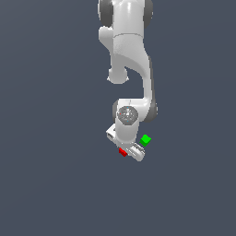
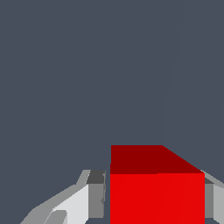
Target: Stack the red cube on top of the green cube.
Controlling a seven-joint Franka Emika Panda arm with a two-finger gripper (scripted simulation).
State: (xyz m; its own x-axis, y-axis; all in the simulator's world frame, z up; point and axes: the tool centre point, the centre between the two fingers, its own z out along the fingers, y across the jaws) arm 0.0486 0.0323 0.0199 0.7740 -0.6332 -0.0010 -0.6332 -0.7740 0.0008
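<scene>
Centrally, exterior view: arm reaches down from upper centre | gripper [image 1: 130, 151] low at centre; red cube [image 1: 122, 152] partly hidden beside it | green cube [image 1: 145, 140] just right, slightly higher, apart | wrist view: red cube [image 2: 156, 192] between fingers [image 2: 96, 194]; jaws apart, one flush, other narrowly clear

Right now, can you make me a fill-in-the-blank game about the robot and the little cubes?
1. In the wrist view, the cube between the gripper fingers is ____.
2. The cube lying apart from the gripper, not between its fingers, is ____.
3. The green cube has ____ stacked on it.
4. The number of cubes in the exterior view is ____.

Missing words: red; green; nothing; two
</scene>
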